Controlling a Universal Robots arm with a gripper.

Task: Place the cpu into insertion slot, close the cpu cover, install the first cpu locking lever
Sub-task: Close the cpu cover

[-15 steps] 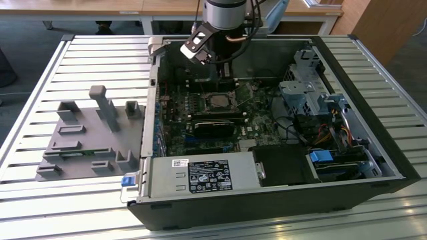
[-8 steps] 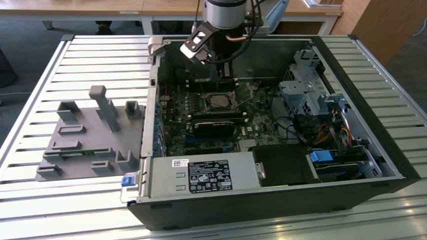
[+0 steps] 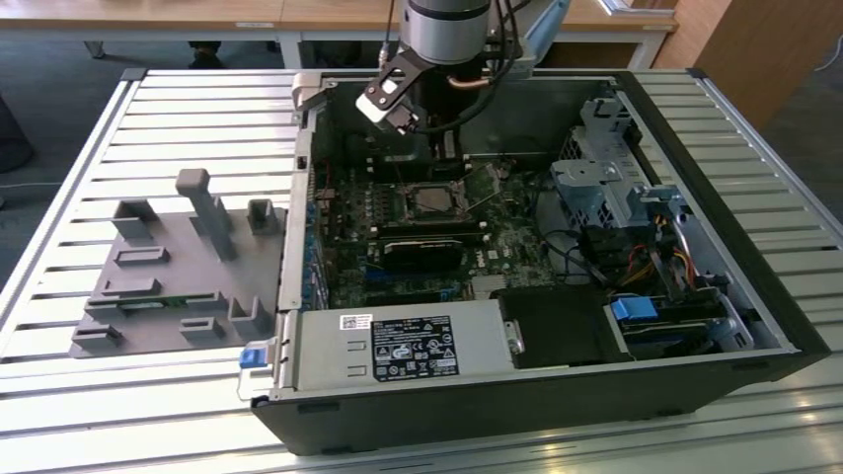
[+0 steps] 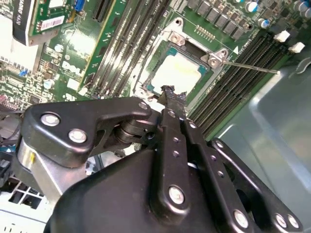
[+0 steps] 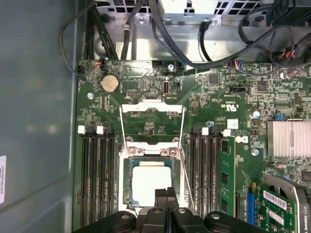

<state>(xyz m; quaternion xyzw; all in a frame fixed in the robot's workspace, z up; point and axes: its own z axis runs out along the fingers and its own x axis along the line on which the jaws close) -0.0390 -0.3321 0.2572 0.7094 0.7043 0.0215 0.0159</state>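
Observation:
The cpu lies flat in the insertion slot, silver top up, with a thin green rim showing; it is also seen in the second wrist view and the exterior view. The cpu cover is swung back from the slot on its hinge, and green board shows through its cut-out. Two thin wire levers run along its sides, unlatched. My gripper hangs just above the cpu's near edge, shut with nothing between the black fingers.
Long black memory slots flank the socket, one side with a green module. A black card, the power supply, the drive cage and cables crowd the case. A grey fixture sits on the slatted table.

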